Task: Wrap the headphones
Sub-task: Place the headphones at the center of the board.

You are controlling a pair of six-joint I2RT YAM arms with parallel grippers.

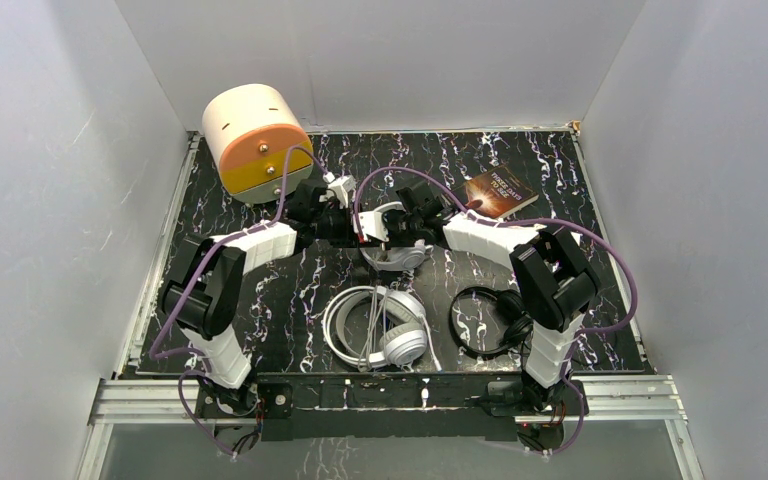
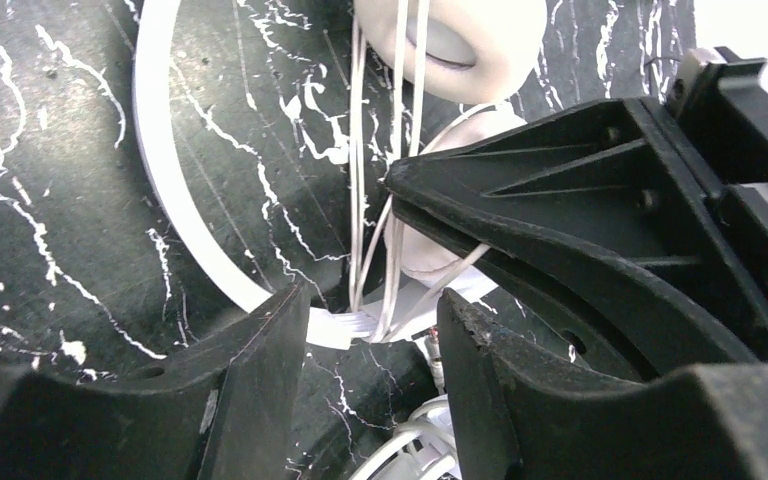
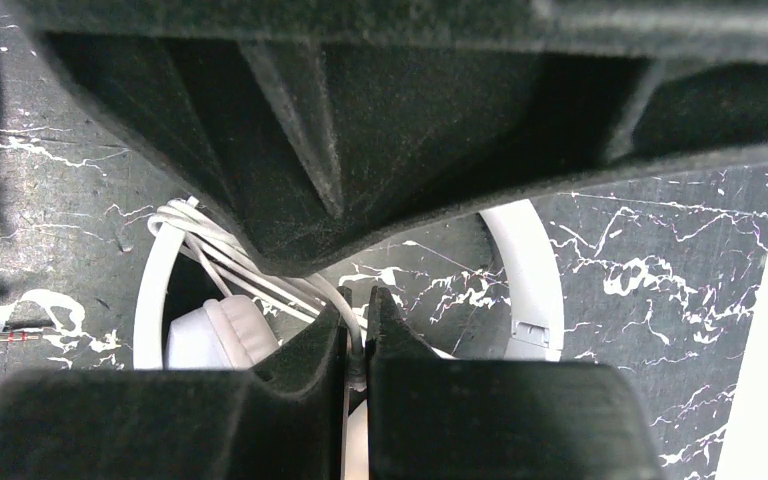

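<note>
Cord strung between my grippers — slip or snag is the risk.

A harder pull from my right gripper point(image 3: 358, 305) could drag the whole slim pair point(image 1: 400, 258) out from under us. Failing that, loops could slide off the headband point(image 2: 175, 200) left of my left gripper point(image 2: 375, 308), or the cord point(image 2: 358, 150) could slip my pinch. Right is pressed together on the cord; left is spread, strands running through its gap. The pair lies directly beneath both grippers — thin white band, padded cup point(image 2: 450, 40) ahead, cord in several loose strands.
</note>
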